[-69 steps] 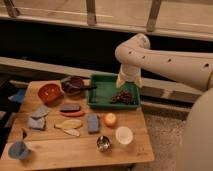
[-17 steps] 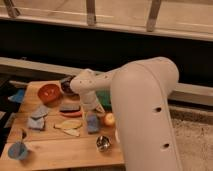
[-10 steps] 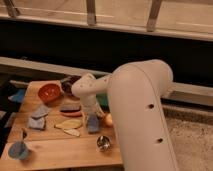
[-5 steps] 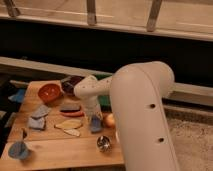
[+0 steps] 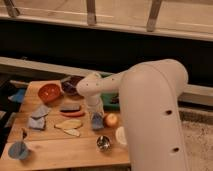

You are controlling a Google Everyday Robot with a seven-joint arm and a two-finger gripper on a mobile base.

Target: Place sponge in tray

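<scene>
The sponge (image 5: 96, 120) is a small blue-grey block held just above the wooden table (image 5: 55, 147), next to an orange fruit (image 5: 111, 120). My gripper (image 5: 95, 108) hangs straight down at the end of the white arm, closed around the upper part of the sponge. The green tray (image 5: 110, 97) stands behind the sponge. Only a strip of it shows, as my arm hides most of it.
A red bowl (image 5: 48, 92) and a dark bowl (image 5: 70, 86) stand at the back left. A grey cloth (image 5: 38, 117), a dark vegetable (image 5: 70, 108) and yellow peels (image 5: 69, 124) lie left of the sponge. A metal cup (image 5: 103, 143), a white cup (image 5: 121, 135) and a blue cup (image 5: 18, 150) stand in front.
My arm swung from above the tray to the table's middle. In the last second the gripper has risen a little with the sponge. The sponge has moved up and slightly to the right.
</scene>
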